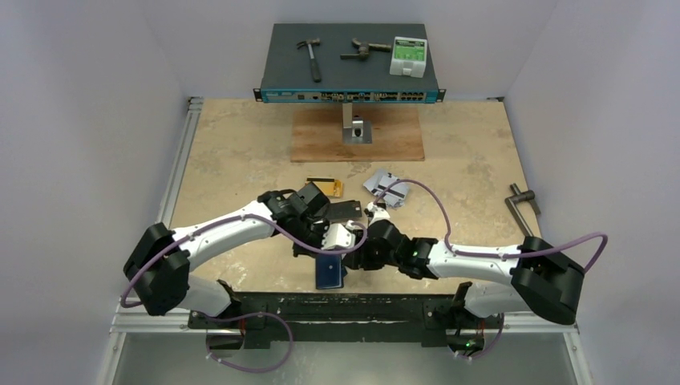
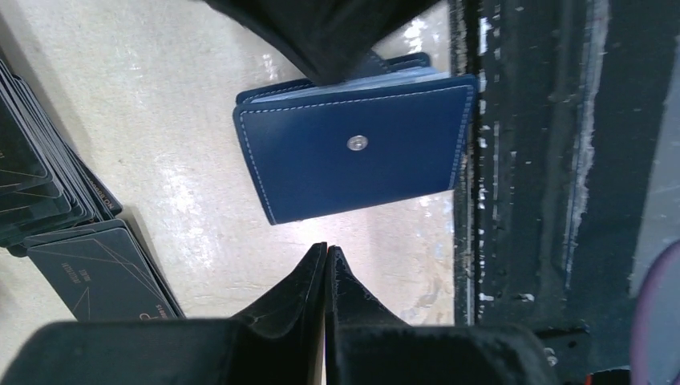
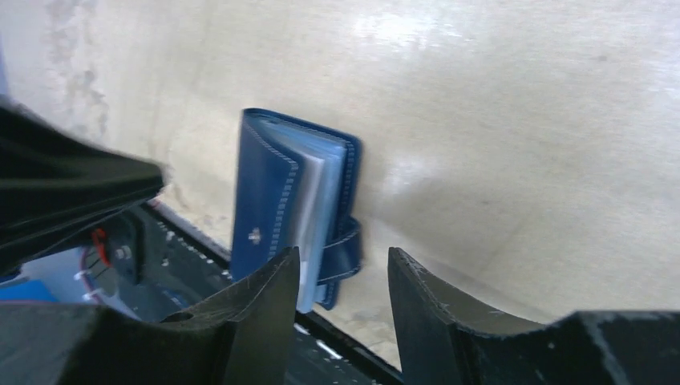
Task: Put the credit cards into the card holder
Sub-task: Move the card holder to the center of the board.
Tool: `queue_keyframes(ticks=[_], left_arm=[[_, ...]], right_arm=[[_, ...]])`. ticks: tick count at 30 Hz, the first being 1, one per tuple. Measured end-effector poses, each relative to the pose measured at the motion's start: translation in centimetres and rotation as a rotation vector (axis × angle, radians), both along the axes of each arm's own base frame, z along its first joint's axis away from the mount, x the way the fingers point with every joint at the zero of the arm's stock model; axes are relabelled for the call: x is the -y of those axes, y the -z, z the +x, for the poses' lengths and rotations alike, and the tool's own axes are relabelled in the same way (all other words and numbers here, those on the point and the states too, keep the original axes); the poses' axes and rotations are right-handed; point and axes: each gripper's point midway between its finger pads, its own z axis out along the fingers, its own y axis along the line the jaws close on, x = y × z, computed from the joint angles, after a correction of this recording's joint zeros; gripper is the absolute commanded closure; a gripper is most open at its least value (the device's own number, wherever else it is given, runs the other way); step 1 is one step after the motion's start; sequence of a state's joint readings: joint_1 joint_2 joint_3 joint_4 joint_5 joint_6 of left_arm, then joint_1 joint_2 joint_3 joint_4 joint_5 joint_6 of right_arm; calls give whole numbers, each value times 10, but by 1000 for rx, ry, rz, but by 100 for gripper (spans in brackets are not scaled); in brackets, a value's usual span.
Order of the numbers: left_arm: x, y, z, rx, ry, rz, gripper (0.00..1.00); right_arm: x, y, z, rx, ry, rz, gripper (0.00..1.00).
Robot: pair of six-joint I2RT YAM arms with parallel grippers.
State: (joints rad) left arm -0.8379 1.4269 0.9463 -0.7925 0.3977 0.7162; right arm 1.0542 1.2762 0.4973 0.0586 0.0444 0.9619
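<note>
Card holder (image 2: 357, 152): lay unfastened at the near edge of the table (image 1: 232, 152), between my grippers, probably for loading.
Left gripper (image 2: 325, 265): pressed together, empty, just beside it.
Right gripper (image 3: 343, 258): spread, facing its tab.
Black cards (image 2: 88, 273): stacked nearby.

Holder (image 2: 353, 156): navy, pale-blue stitching round edges, silver snap; pale translucent sleeves inside. Black cards (image 2: 88, 277): matte black w/ thin grey line pattern + small grey txt. Gold card (image 1: 325, 187): yellow-gold w/ dark stripe. Grey cards (image 1: 386, 187): silver-grey, dark stripes. Table (image 1: 240, 152): mottled beige. Board (image 1: 321, 136): reddish-brown wood grain. Switch (image 1: 350, 56): dark grey top, teal front. Box (image 1: 409, 54): white w/ green label. Arms (image 1: 232, 228): white w/ black joints; cables (image 1: 433, 204) purple.
</note>
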Motion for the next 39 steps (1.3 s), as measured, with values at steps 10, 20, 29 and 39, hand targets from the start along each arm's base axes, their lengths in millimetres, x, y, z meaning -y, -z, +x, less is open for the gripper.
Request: queue_keyframes(ticks=[10, 20, 29, 39], left_arm=[[-5, -30, -51, -52, 44, -109, 88], [-4, -29, -71, 117, 184, -118, 71], [16, 5, -71, 201, 187, -73, 65], [34, 21, -61, 265, 160, -78, 37]], right_arm=[[19, 22, -3, -27, 29, -58, 52], [7, 20, 15, -25, 45, -5, 40], [9, 18, 12, -15, 23, -21, 45], [32, 5, 49, 28, 127, 12, 46]])
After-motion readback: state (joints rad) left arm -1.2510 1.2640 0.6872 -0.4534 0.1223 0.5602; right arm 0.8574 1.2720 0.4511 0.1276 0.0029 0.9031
